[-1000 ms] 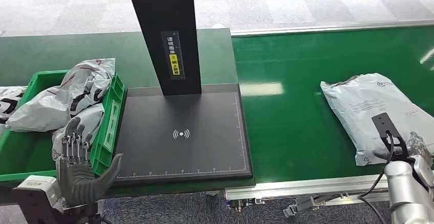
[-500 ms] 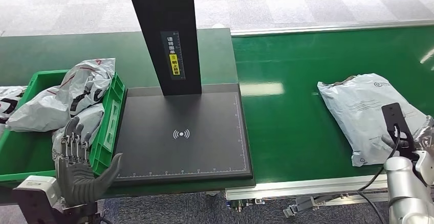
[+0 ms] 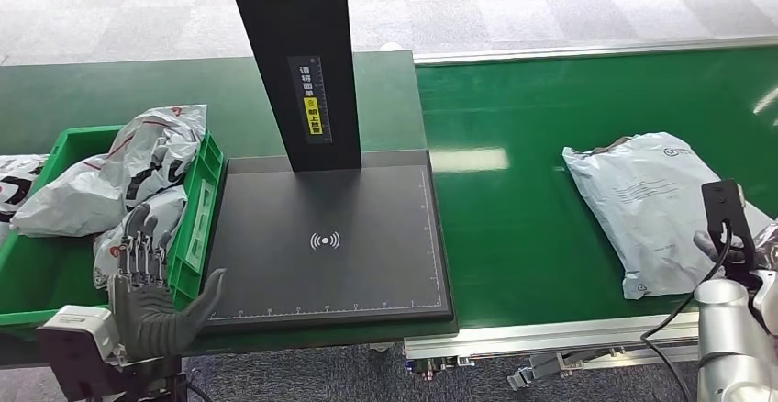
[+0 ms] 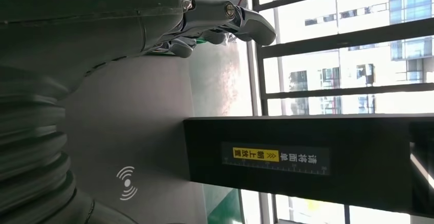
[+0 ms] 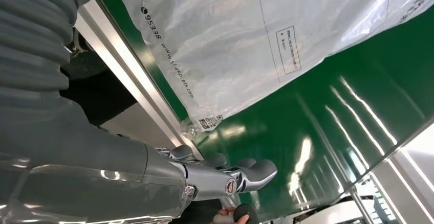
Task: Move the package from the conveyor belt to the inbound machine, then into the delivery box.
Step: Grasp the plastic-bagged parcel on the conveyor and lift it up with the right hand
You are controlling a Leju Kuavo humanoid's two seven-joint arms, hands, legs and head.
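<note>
A grey plastic mailer package [image 3: 647, 209] lies flat on the green conveyor belt [image 3: 514, 145] at the right; the right wrist view shows its printed near corner [image 5: 245, 45]. My right hand [image 3: 767, 248] is at the picture's right edge beside the package's near right corner, with its fingers [image 5: 225, 175] stretched out and holding nothing. The inbound machine's black platform [image 3: 326, 241] with its dark post [image 3: 294, 62] stands in the middle. Left of it is the green delivery box [image 3: 55, 273]. My left hand [image 3: 151, 296] hovers low at the box's near right corner, fingers spread and empty.
Several grey mailers [image 3: 119, 182] are piled in the green box, one hanging over its left side. The conveyor's metal rail [image 3: 550, 333] runs along the near edge. The left wrist view shows the platform [image 4: 138, 132] and the post's label [image 4: 276, 157].
The package has drifted left along the belt. My right hand has moved up and to the right, toward the picture's edge. My left hand has barely moved.
</note>
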